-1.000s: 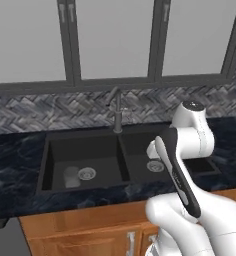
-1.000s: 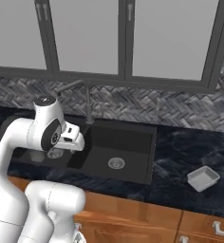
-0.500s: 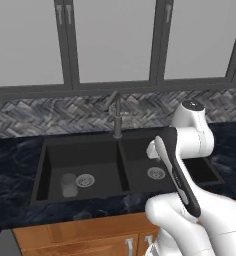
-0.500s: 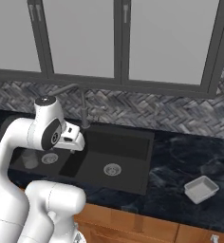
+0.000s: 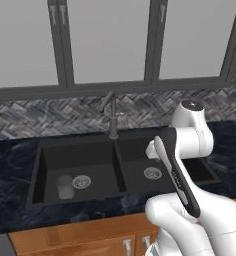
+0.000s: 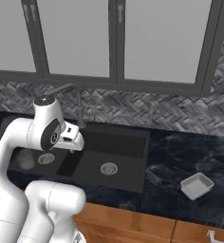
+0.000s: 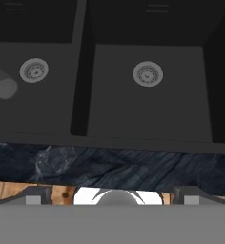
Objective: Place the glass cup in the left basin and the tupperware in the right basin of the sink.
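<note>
Meanwhile the base had driven right along the sink [image 5: 121, 172]; the glass cup [image 5: 64, 186] stood beside the left drain, and the tupperware [image 6: 196, 185] came nearer. The tool's opening probably cannot be told.

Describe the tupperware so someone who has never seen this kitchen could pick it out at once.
Start from the black double sink under the windows and follow the dark marbled counter to the right. The tupperware sits there near the front edge, well clear of the sink. It is a shallow, pale, squarish open container, unlike the greyish round glass cup standing in the left basin.
</note>
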